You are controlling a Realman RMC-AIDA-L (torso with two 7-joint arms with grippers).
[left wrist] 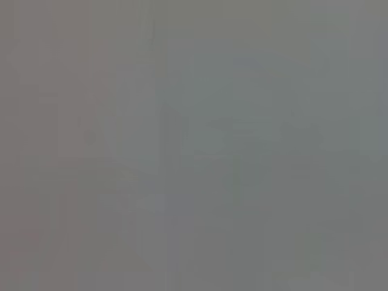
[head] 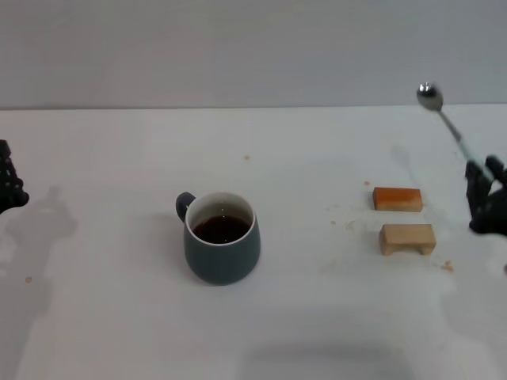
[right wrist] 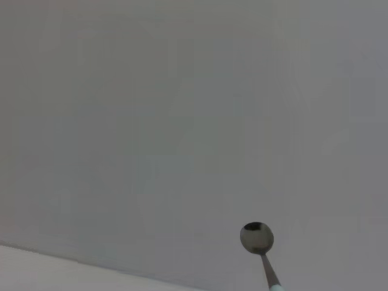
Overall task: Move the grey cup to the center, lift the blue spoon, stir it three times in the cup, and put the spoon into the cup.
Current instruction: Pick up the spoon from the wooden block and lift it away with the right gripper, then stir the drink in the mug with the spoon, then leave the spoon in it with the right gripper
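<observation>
Grey cup (head: pixel 223 247) central; right gripper (head: pixel 485 198) raised, spoon (head: pixel 445 119) aloft.

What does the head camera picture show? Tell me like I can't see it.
The right hand, at the table's right edge, holds the blue spoon up, bowl topmost. The grey cup of dark liquid stands mid-table, two wooden blocks to its right. The left hand waits far left.

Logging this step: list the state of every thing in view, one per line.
grey cup: upright on the table, dark liquid inside, no spoon in it.
blue spoon: lifted, bowl end up, tilted.
right gripper: shut on the spoon handle.
left gripper: at the table's left edge, holding nothing.
two wooden blocks: lying flat, apart.
</observation>
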